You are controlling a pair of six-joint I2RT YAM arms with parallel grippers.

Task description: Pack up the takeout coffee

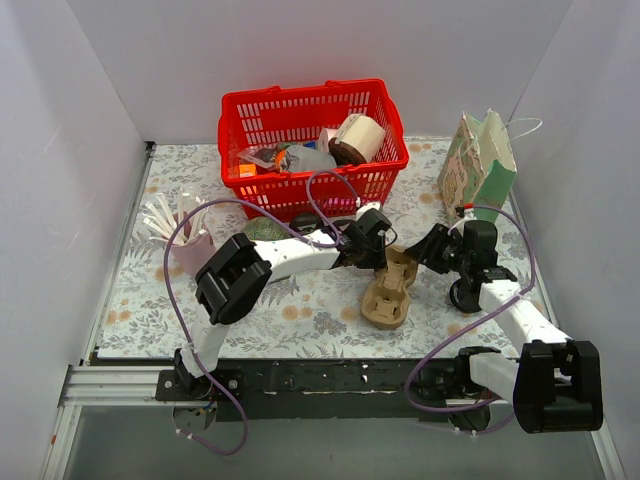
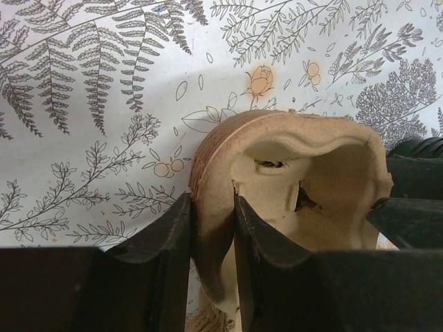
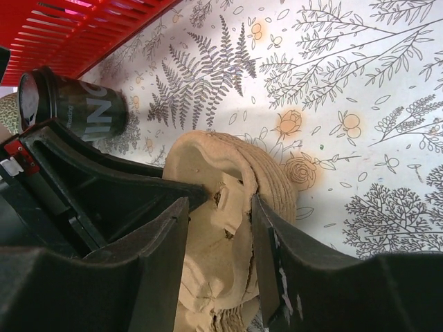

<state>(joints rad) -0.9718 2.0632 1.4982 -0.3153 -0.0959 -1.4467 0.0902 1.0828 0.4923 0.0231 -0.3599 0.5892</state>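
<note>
The cup carrier [image 2: 291, 173] is raw moulded pulp, matt and fibrous, ribbed along its outer wall. The table [image 1: 320, 310] cover looks smooth and matt, printed with plants. The basket [image 1: 300, 98] is glossy red plastic lattice. The coffee cup [image 3: 90, 111] is dark, faintly shiny. The left pincer [image 2: 211, 207] has matt black plastic fingers [image 2: 163, 263].

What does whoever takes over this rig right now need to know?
Left gripper: shut on one rim of the brown moulded-pulp cup carrier, mid-table.
Right gripper: straddles the opposite rim; grip unclear.
The dark coffee cup sits apart from the carrier, by the red plastic basket. The green-and-white paper bag is at the right rear.
Done: carrier grabbed.
Left: cup into carrier, then presumably into the bag.
</note>
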